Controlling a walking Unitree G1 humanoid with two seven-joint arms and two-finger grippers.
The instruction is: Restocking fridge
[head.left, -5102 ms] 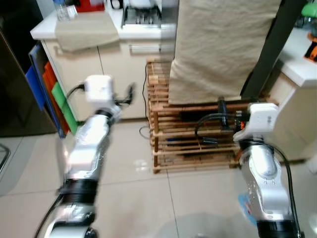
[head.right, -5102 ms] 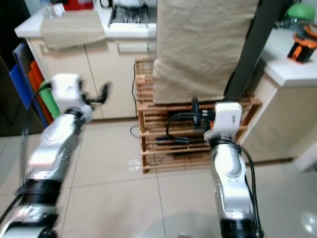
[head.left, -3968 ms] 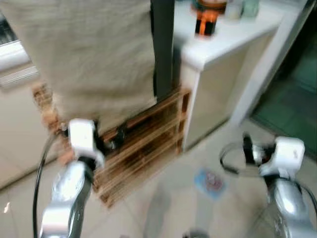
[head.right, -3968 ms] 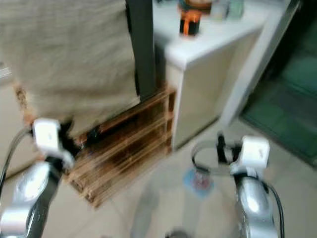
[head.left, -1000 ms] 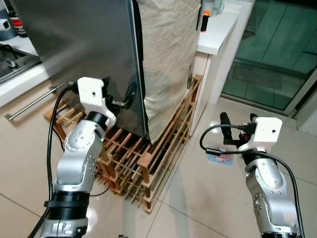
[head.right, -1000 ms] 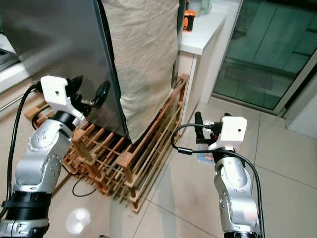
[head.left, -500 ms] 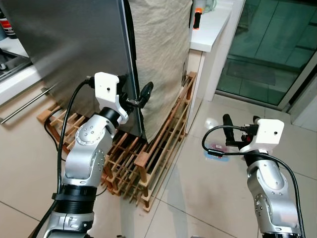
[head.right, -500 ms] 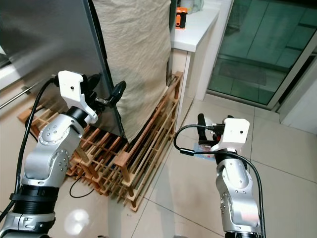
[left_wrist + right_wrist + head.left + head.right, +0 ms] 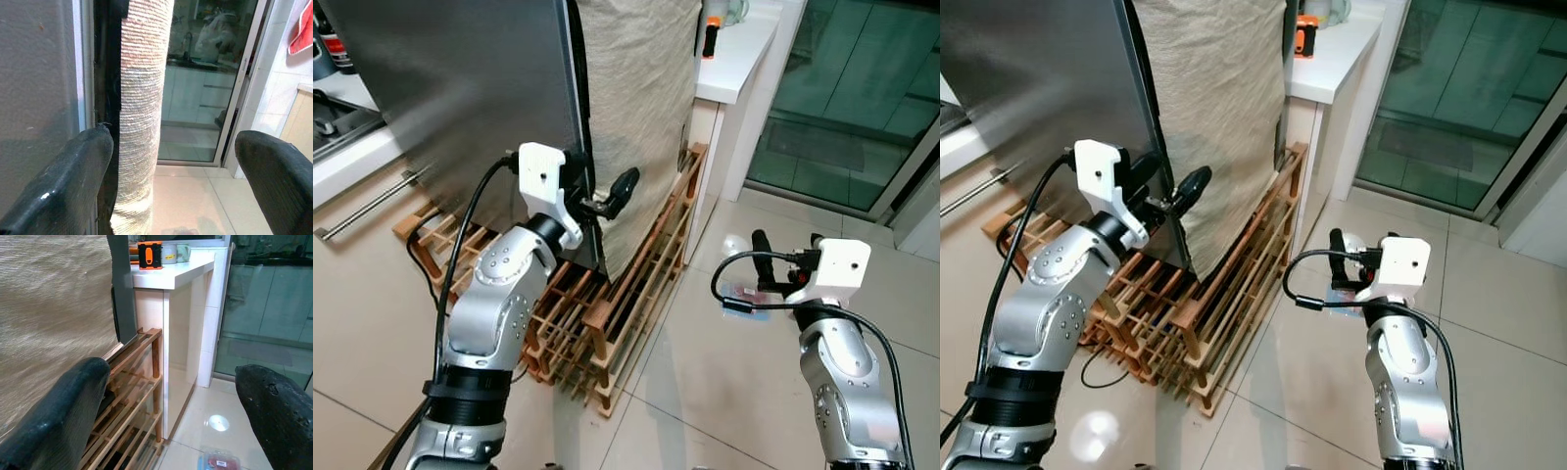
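The fridge has a grey steel face and stands on a wooden slatted rack. A beige cloth hangs over its other side. My left gripper is open at the fridge's corner. One finger lies by the dark seam between steel and cloth, and the cloth edge runs between the fingers. My right gripper is open and holds nothing, high over the tiled floor to the right of the rack. A small clear packet with something red in it lies on the floor below it.
A white counter with an orange and black object and a mug stands behind the rack. A glass sliding door is on the right. A cabinet with a long bar handle is on the left. A black cable runs among the slats.
My left gripper has moved right along the steel face to the fridge's corner, over the cloth edge. The right arm has also moved and turned. The view shifted slightly.
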